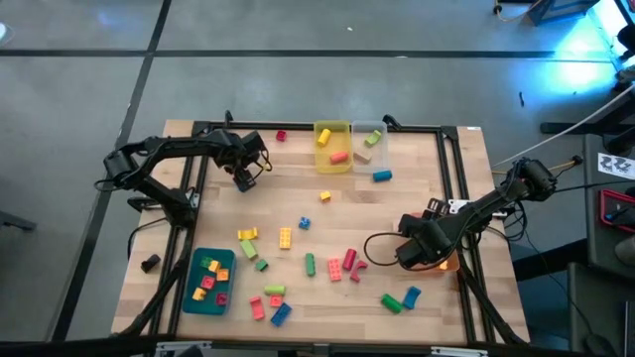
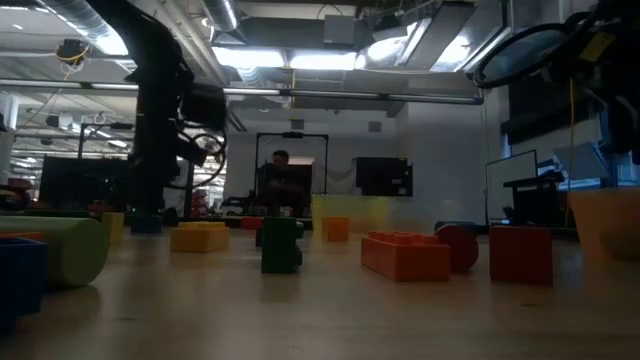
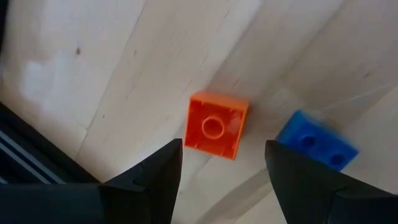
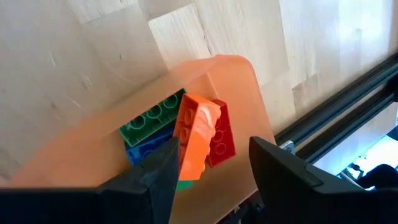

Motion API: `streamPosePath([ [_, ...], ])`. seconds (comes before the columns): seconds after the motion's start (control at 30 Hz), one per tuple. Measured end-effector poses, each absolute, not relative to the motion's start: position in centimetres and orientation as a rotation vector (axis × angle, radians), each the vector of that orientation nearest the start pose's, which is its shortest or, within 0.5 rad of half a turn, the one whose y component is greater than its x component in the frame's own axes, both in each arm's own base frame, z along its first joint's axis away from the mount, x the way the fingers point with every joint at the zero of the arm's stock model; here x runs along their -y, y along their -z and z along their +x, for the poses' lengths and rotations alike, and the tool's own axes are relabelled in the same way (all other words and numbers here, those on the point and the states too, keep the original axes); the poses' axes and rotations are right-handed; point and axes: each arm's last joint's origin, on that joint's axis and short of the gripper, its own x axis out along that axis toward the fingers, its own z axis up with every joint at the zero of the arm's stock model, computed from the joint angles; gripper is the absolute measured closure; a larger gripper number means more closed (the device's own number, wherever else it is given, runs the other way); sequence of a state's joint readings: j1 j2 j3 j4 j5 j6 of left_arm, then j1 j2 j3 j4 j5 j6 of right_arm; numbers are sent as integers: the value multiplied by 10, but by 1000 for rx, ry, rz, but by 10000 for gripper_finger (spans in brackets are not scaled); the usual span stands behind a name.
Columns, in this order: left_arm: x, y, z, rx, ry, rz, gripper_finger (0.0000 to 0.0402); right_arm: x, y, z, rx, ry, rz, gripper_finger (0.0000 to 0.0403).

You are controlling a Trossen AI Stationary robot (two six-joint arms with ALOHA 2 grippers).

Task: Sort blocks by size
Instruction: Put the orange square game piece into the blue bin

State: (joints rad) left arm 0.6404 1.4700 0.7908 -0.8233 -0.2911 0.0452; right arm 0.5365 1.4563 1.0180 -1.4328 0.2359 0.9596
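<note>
This was a big robot lab or workshop. The wooden worktop (image 1: 298,213) stood on a grey concrete floor (image 1: 298,30) with a black metal frame (image 1: 451,178) around it. Behind it were long ceiling lights (image 2: 300,58), pipes (image 2: 60,85), dark screens (image 2: 383,177) and a person (image 2: 282,180) sitting far back. Cables (image 1: 575,124) ran beside the worktop.
</note>
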Motion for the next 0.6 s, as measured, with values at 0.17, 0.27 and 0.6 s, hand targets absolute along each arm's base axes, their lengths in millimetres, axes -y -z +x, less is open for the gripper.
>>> streamPosePath([
  [0.17, -146, -157, 173, -1535, -728, -235, 188, -101, -225, 183, -1590, 601, 4, 208],
  [0.27, -148, -153, 173, -1503, -727, -211, 188, -101, -225, 183, -1589, 600, 4, 208],
  [0.6, -156, -150, 168, -1464, -762, -245, 197, -100, -225, 184, -1557, 611, -19, 208],
])
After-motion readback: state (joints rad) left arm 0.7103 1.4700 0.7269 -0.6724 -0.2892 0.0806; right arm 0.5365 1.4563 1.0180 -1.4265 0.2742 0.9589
